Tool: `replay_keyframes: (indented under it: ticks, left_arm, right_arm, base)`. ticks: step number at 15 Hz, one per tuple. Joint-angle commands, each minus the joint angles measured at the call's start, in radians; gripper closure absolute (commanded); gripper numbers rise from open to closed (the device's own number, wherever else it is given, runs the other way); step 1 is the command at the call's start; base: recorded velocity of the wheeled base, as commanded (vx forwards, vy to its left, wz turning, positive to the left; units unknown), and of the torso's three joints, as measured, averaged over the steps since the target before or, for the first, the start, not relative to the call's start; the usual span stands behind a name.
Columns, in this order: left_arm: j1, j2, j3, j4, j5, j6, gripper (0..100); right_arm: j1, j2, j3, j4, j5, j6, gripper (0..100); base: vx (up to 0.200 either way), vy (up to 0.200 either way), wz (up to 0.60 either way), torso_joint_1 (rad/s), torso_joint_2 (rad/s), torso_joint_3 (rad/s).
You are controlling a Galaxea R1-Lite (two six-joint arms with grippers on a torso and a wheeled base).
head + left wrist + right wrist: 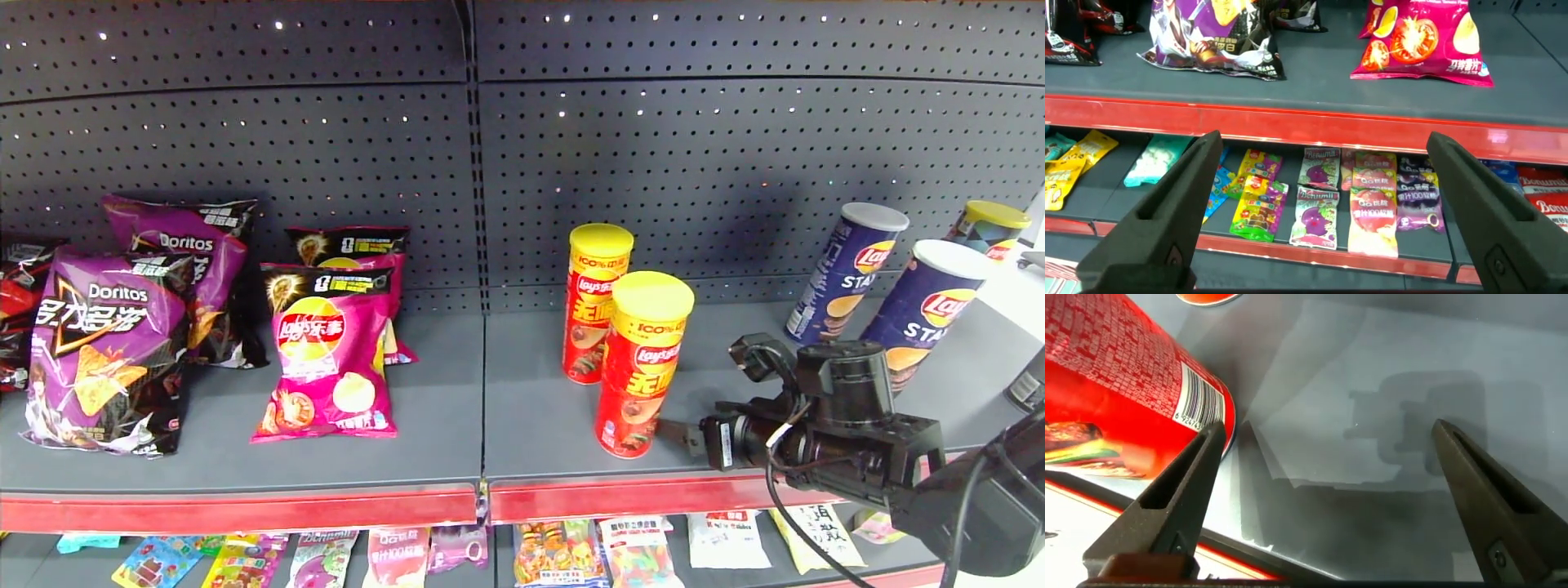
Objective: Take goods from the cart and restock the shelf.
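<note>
Closest to me, the left claw (pixel 1323 212) hangs spread and empty below the shelf's red lip (pixel 1290 122), facing the sweet packets (pixel 1372 204) on the lower level, well away from any trouble. The right claw (pixel 1323 506) is the one to watch. It is also spread wide with nothing in it, low at the front of the shelf (pixel 424 441), just beside the foot of the front red can (pixel 643 363). That can stands upright near the edge, directly before its twin, the rear red can (pixel 594 302). It is tall and narrow, so I judge a sideways brush from the claw could rock it off the lip, or back into the twin. The blue cans (pixel 845 273) farther right look safely apart. The right wrist view brings out how tight things are, with one of the fingers (pixel 1167 514) hard against the can's barcode side, though I cannot tell whether they actually touch. The head view gives what that close look cannot: the can's upright stance, its neighbour behind, and the chip bags (pixel 326 359) off to the left.
</note>
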Motion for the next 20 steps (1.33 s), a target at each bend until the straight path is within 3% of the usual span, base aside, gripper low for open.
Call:
replay_keyframes:
  ticks: [1, 20]
  left_arm:
    - [0.0, 0.002, 0.0, 0.0, -0.001, 0.0, 0]
    - [0.0, 0.002, 0.0, 0.0, 0.001, 0.0, 0]
  right_arm:
    - [0.006, 0.009, -0.005, 0.003, 0.001, 0.0, 0]
    - [0.032, 0.034, -0.029, 0.002, -0.006, -0.002, 0]
  base:
    - [0.0, 0.0, 0.0, 0.0, 0.0, 0.0]
    - [0.0, 0.0, 0.0, 0.0, 0.0, 0.0]
